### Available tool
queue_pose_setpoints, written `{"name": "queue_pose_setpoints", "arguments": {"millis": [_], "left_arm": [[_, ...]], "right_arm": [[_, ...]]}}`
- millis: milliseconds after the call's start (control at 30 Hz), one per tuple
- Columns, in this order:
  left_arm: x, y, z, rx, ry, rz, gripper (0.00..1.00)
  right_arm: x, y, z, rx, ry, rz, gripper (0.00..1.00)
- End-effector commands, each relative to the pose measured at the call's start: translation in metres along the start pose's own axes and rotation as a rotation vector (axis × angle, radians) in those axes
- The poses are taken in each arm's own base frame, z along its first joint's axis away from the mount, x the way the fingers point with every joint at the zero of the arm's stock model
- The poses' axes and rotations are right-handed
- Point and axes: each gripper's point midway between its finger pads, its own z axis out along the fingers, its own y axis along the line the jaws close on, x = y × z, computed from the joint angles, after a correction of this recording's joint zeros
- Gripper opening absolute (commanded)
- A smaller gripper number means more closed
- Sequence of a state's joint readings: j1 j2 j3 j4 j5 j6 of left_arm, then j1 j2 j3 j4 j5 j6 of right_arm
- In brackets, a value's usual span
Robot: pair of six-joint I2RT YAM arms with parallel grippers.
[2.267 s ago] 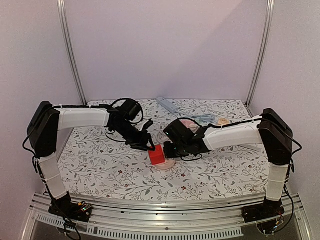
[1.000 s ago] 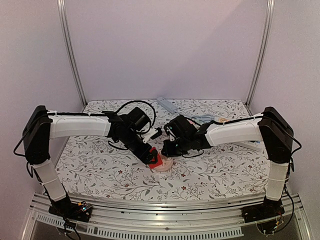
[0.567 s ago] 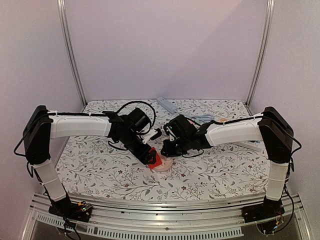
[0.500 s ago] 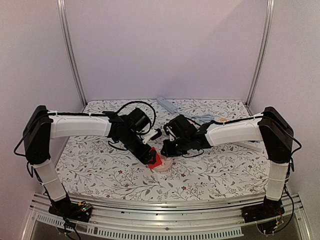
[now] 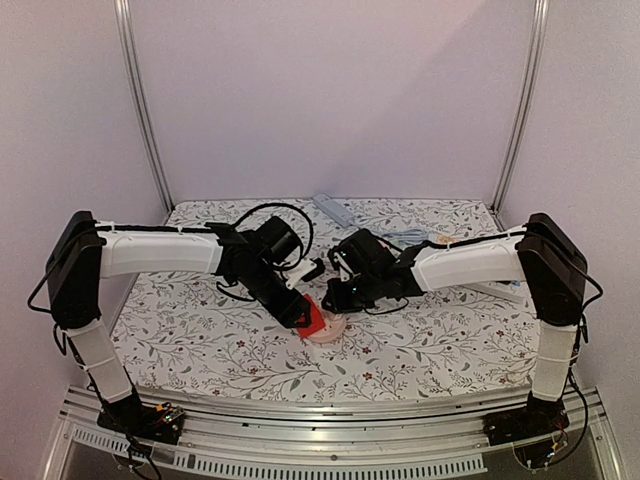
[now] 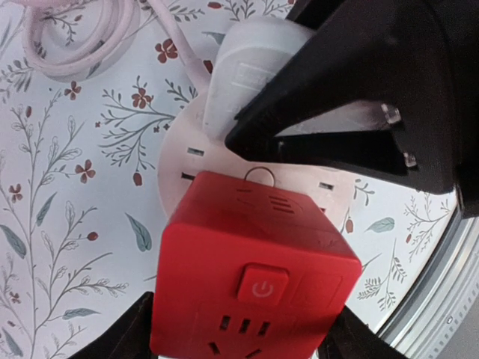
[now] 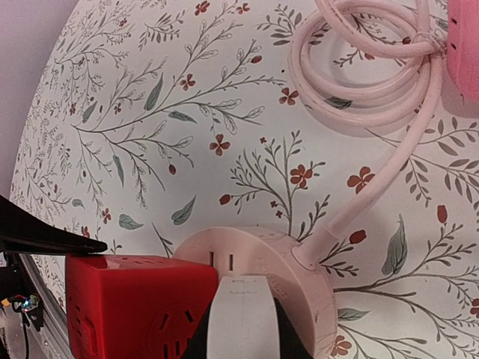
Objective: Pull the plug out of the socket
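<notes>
While right gripper (image 5: 338, 293) clamps white plastic plug (image 7: 241, 314) on round pink socket (image 7: 299, 280) at middle of desk (image 5: 180, 330), left gripper (image 6: 238, 340), half-open, straddles red cube adapter (image 6: 254, 284); contact unclear.

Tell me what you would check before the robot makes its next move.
1. Right hand shut on the white plug: ok.
2. Left hand straddles the red cube: ok.
3. Left hand's hold on the red cube is firm: cannot tell.
4. White plug off the round socket: not ok, it sits on it.
5. Coiled pink cord lies apart from both hands: ok.
</notes>
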State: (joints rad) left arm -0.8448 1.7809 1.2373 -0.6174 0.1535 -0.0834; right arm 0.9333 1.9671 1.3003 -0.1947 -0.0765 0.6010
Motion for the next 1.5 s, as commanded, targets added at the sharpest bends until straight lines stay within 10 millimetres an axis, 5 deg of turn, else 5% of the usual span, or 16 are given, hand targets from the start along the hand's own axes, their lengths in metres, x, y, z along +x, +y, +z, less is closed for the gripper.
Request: {"name": "queue_pose_setpoints", "arguments": {"millis": [0, 433, 833, 1467], "left_arm": [[-0.007, -0.002, 0.002, 0.000, -0.007, 0.000, 0.59], [-0.003, -0.004, 0.009, 0.008, 0.019, 0.000, 0.51], [0.001, -0.002, 0.018, 0.009, 0.053, -0.011, 0.45], [0.006, -0.004, 0.023, 0.008, 0.075, -0.008, 0.41]], "right_arm": [[-0.002, 0.013, 0.000, -0.098, -0.007, 0.010, 0.00], [-0.008, 0.010, -0.002, -0.162, -0.029, 0.071, 0.00], [0.003, 0.035, -0.011, -0.149, -0.047, -0.103, 0.00], [-0.014, 0.008, -0.014, -0.202, -0.029, 0.186, 0.00]]}}
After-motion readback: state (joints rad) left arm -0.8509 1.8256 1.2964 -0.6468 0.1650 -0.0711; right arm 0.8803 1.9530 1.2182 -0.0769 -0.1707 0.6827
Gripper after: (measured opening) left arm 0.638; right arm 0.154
